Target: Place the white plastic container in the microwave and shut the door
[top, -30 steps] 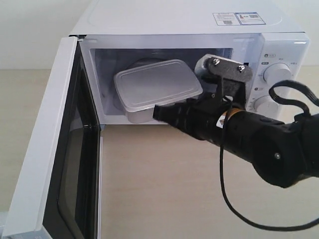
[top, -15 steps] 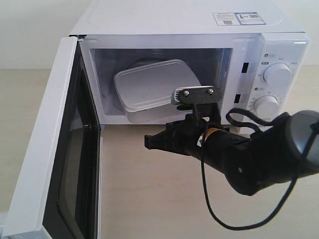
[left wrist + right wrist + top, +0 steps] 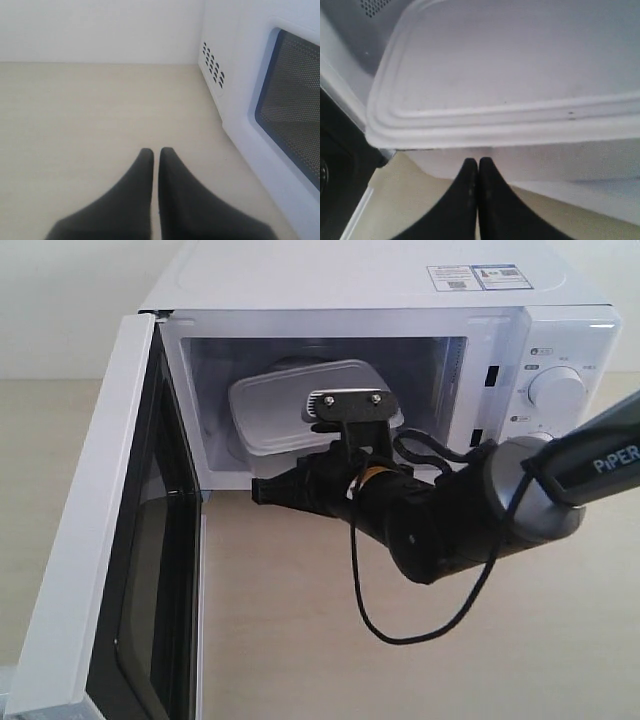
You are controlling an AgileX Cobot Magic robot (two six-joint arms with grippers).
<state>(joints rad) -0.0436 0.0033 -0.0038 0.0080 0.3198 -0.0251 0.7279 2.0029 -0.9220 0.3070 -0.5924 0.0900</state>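
Note:
The white plastic container point(image 3: 280, 410) lies tilted inside the open microwave point(image 3: 350, 280), its lidded front end at the cavity mouth. The right wrist view shows its lid point(image 3: 510, 75) and front wall up close. My right gripper point(image 3: 262, 490) is shut and empty, its tips point(image 3: 478, 161) just under the lid rim at the container's front wall; contact cannot be told. The door point(image 3: 90, 540) stands wide open on the left. My left gripper point(image 3: 156, 151) is shut on nothing, low over the table beside the door's outer face point(image 3: 295, 105). It is hidden in the exterior view.
The right arm's black cable point(image 3: 400, 620) loops down over the beige tabletop point(image 3: 300, 640) in front of the microwave. Two dials point(image 3: 555, 390) sit on the right panel, partly behind the arm. Side vents point(image 3: 212, 67) show near the left gripper.
The right arm swung left and lower across the microwave mouth. Its gripper left the container's front right corner and now sits shut before the front wall. The container stayed inside.

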